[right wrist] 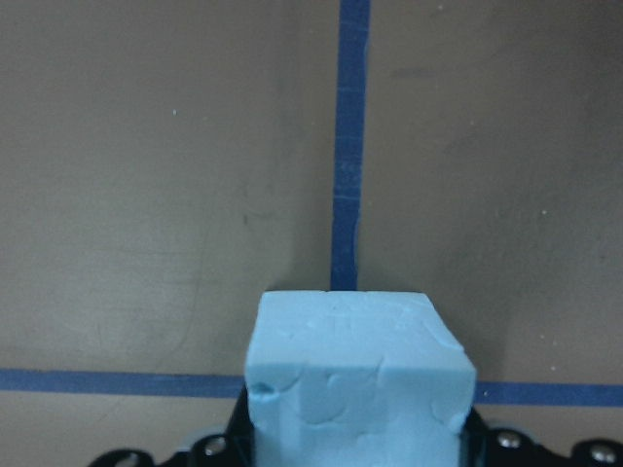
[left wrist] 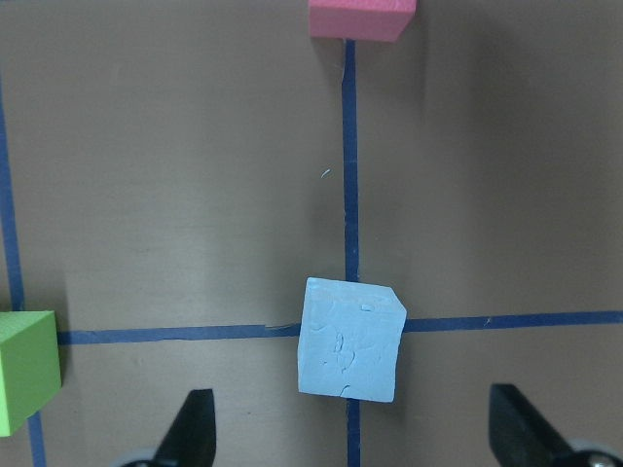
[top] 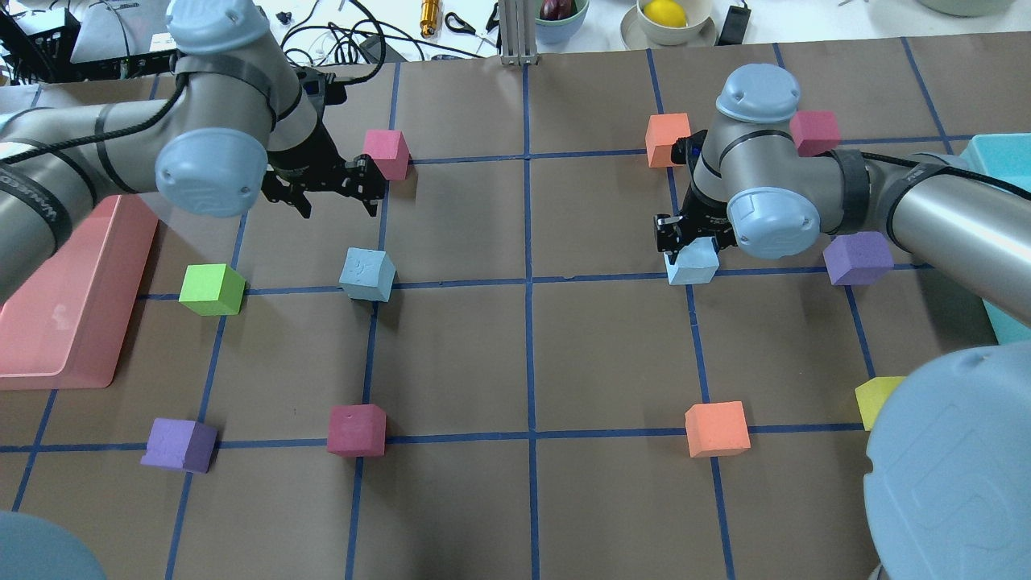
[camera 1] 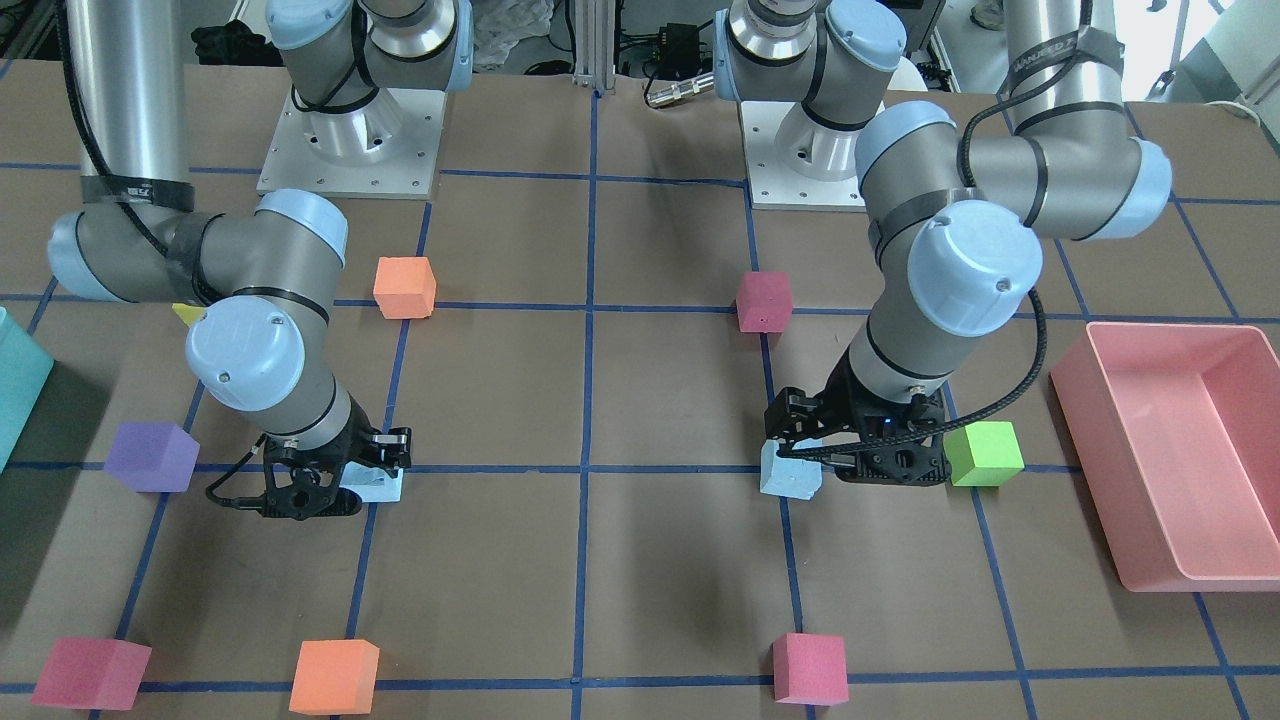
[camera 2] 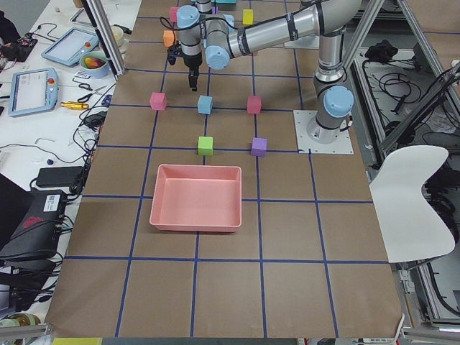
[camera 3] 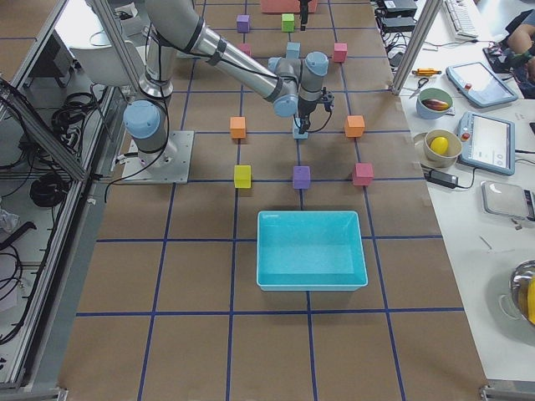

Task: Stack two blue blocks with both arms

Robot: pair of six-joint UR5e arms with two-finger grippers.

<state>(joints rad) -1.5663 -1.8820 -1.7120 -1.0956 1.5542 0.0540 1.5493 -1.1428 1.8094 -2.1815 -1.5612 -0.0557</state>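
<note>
Nearest in on the overhead view, one blue block [top: 367, 274] sits loose on a tape crossing, with a green cube [top: 211, 288] at its nine o'clock and a red cube [top: 385, 153] at twelve. The left gripper [top: 338, 208] hangs above the table at that block's eleven o'clock, jaws spread wide, nothing in them. Over at three o'clock, the right gripper [top: 689, 242] is closing around the other blue block [top: 697, 266], low by the table; touching it or not, can't tell.
</note>
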